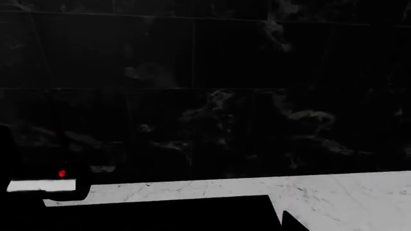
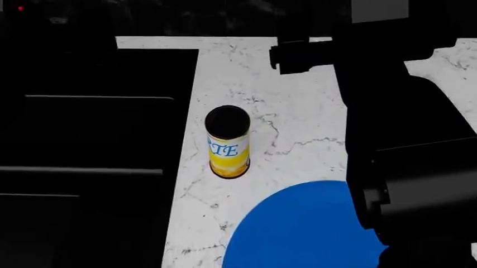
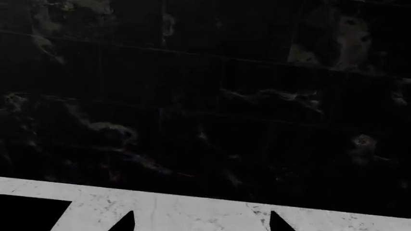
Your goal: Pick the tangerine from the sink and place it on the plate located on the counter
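The tangerine is hidden in every view. The sink (image 2: 97,145) is a black basin on the left of the head view, too dark to see into; it also shows in the left wrist view (image 1: 160,214). The blue plate (image 2: 298,231) lies on the white marble counter (image 2: 298,128) at the near edge, partly covered by my right arm (image 2: 402,139). My right gripper (image 3: 199,224) is open and empty over bare counter, facing the dark back wall. My left gripper (image 1: 205,225) hangs over the sink's back edge; one fingertip (image 1: 287,222) shows far off centre, the other is lost against the black.
A yellow-and-white can with a black lid (image 2: 227,142) stands upright on the counter between sink and plate. A dark tiled wall (image 3: 205,96) runs behind the counter. A small dark object with a red light (image 1: 61,173) sits at the back near the sink.
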Controlling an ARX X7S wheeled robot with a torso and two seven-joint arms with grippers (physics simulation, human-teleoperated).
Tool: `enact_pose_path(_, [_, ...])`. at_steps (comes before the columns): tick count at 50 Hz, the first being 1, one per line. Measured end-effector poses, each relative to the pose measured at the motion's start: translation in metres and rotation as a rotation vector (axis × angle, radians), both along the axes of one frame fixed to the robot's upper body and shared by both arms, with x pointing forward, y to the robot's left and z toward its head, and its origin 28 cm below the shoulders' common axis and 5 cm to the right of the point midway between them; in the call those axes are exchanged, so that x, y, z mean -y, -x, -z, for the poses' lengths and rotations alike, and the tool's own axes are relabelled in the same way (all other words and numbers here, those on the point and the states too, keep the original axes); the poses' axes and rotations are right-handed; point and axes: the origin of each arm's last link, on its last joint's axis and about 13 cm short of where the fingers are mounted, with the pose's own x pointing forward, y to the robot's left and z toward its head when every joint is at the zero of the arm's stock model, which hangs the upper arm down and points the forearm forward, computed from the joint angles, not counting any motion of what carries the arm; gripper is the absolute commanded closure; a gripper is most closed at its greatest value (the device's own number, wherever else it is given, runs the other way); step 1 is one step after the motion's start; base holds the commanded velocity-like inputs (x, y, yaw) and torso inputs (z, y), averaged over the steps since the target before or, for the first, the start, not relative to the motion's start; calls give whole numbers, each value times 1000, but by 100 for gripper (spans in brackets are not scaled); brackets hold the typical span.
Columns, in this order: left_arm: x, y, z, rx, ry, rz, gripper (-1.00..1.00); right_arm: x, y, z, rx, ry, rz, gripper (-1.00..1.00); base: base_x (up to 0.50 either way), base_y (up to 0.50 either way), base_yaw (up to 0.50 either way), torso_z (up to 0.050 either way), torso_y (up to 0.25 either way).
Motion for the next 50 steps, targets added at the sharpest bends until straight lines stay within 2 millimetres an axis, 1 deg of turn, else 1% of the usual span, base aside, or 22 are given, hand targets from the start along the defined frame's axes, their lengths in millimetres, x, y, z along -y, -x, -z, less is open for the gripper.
enact_pose_path(12, [1,1,1,-7,-4,2,-100,1,0,0,-1,-2,1,-100,-2,0,0,0,-241])
enact_pose_path(22, [-2,2,4,-45,-32,-8,-100,0,0,1,-3,-3,-2,-100,-1,0,0,0,-8])
enact_pose_path(28, [-10,10,14,-162,-87,-25,-100,0,0,2,-2,-5,-2,-100,0,0,0,0,0])
enact_pose_path(36, [-22,23,21,-310,-157,-64,-100,1,2,3,-2,-7,0,-100,0,0,0,0,0])
enact_pose_path(44, [-32,36,22,-451,-209,-109,-100,2,4,3,0,-8,-1,-100,0,0,0,0,0])
enact_pose_path(50, [-36,49,19,-538,-247,-129,-100,2,5,3,1,-9,-4,-100,0,0,0,0,0])
